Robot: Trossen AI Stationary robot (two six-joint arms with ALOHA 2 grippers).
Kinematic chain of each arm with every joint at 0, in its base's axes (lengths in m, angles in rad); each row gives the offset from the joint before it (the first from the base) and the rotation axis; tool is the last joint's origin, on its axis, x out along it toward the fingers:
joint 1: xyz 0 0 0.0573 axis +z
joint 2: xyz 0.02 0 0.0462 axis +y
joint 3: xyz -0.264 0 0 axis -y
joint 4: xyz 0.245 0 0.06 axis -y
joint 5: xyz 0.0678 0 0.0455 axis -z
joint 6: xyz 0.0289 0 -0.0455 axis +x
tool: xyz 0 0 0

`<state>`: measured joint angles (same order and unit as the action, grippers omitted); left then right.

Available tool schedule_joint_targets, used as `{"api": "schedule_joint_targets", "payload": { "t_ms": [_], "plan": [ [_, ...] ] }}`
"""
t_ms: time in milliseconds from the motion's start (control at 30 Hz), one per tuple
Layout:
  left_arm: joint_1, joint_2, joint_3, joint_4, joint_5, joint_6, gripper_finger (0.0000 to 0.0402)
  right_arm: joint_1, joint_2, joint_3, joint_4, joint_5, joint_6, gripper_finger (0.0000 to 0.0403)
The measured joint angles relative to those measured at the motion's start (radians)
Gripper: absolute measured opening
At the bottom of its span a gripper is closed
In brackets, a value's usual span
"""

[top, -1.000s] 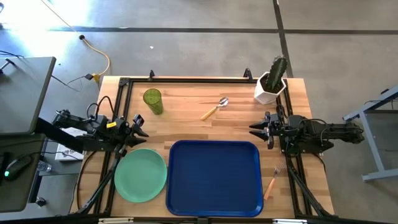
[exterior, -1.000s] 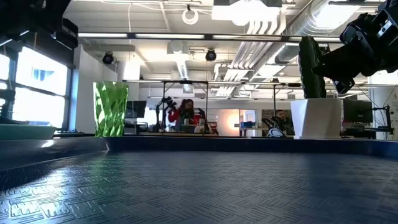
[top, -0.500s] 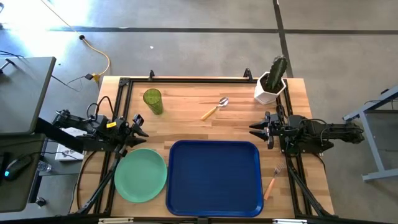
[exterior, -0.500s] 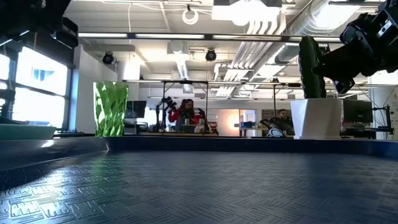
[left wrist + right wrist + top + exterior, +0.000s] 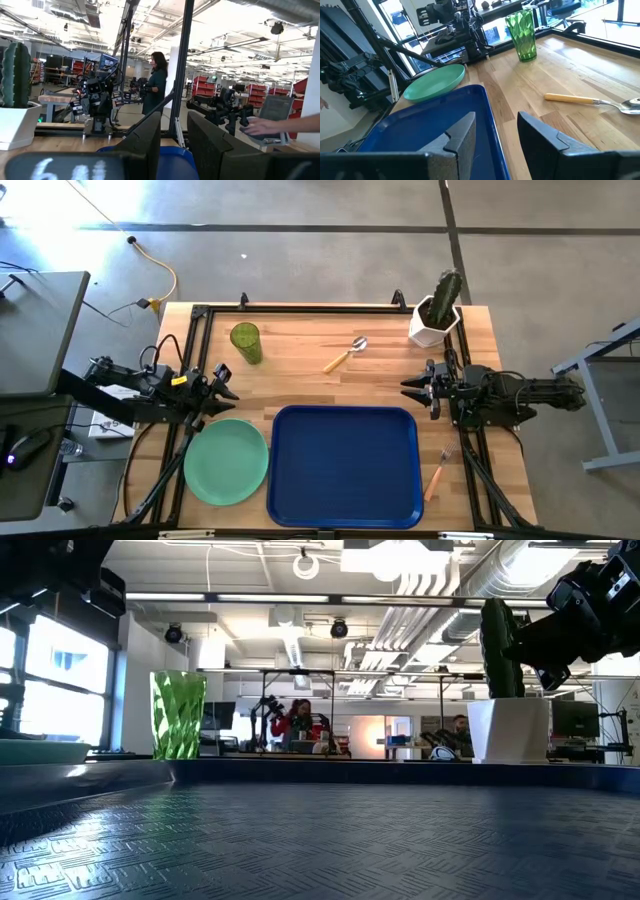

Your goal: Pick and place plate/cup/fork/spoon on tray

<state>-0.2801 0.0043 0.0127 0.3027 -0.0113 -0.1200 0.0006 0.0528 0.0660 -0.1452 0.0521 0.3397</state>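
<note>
Filling the lower centre of the high view, the tray [image 5: 345,465] is seen lying flat on the wooden table [image 5: 300,385] with nothing on it; the plate [image 5: 226,461] is found just beside the tray's left edge, at the lower left of the table, apart from the rim by a narrow gap; the fork [image 5: 437,472] is laid at the lower right, just beside the tray's right edge, its orange handle pointed toward the bottom of the frame. Above the plate, at the left edge of the table, the left gripper [image 5: 224,383] is held with its fingers parted and nothing between them; at the right edge, above the fork, the right gripper [image 5: 411,389] is likewise spread open and empty, pointed toward the table's middle. Farther up the frame, the spoon [image 5: 346,354] is seen at upper centre, lying diagonally, well apart from the tray; the cup [image 5: 245,343] is stood upright at the upper left of the table; a white pot with a cactus [image 5: 436,313] is set at the upper right corner. In the low view, people [image 5: 297,723] are visible in the room beyond the table.
</note>
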Motion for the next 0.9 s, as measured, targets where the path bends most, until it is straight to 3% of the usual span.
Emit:
{"api": "schedule_joint_targets", "payload": {
  "t_ms": [900],
  "plan": [
    [0.000, 0.000, 0.000, 0.001, 0.000, -0.045, 0.0087, 0.000, 0.000, 0.000, 0.003, 0.007, 0.025, 0.0138]
  ]
}}
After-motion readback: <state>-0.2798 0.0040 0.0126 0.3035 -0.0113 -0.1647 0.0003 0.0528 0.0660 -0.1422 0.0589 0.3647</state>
